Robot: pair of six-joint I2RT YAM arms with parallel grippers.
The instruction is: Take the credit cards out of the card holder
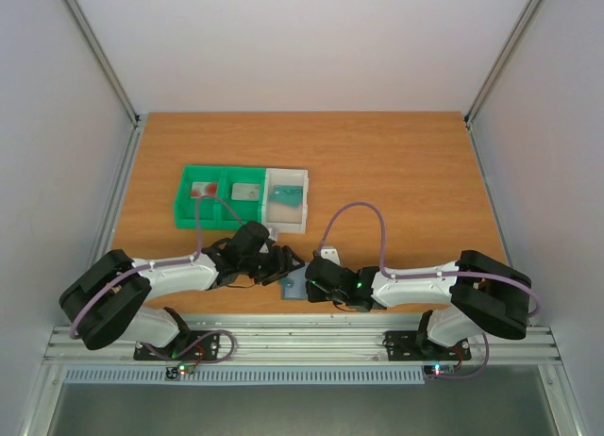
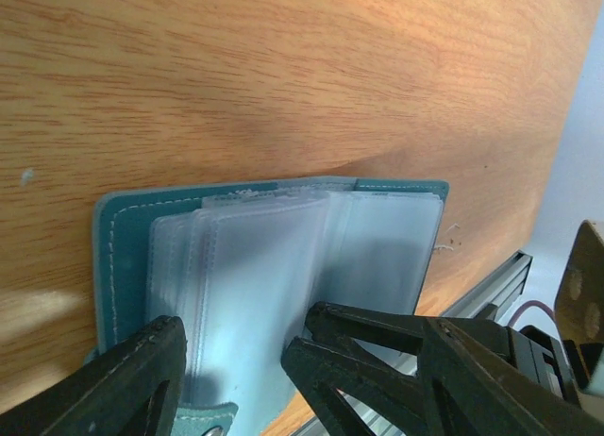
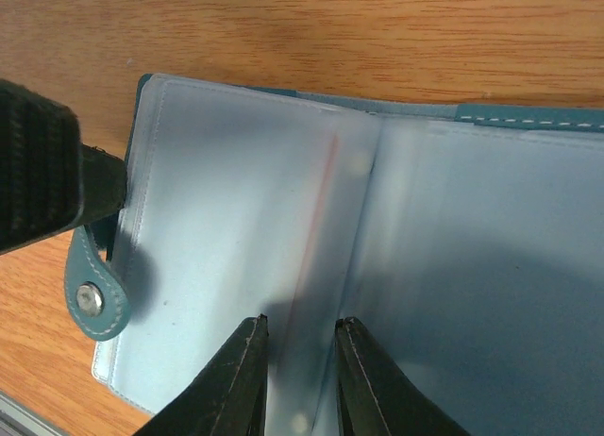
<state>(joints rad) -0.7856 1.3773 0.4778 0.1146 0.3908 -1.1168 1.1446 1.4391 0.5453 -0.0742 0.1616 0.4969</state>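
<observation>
The blue-grey card holder (image 1: 293, 286) lies open near the table's front edge, between my two grippers. In the left wrist view the card holder (image 2: 127, 233) shows a stack of frosted clear sleeves (image 2: 264, 266). My left gripper (image 2: 234, 360) is open, its fingers either side of the sleeves. In the right wrist view the card holder (image 3: 208, 200) fills the frame. My right gripper (image 3: 300, 337) is narrowly open astride an upright sleeve with a reddish edge (image 3: 321, 200). No card shows clearly inside. One pale card with a red mark (image 1: 202, 189) lies in the green tray.
A green tray (image 1: 184, 209) and an adjoining white tray (image 1: 304, 202) stand behind the grippers; a grey card (image 1: 247, 191) and a teal card (image 1: 288, 192) lie in them. The holder's snap tab (image 3: 94, 299) sticks out beside the left finger (image 3: 38, 162). The metal rail (image 2: 491, 285) runs close by.
</observation>
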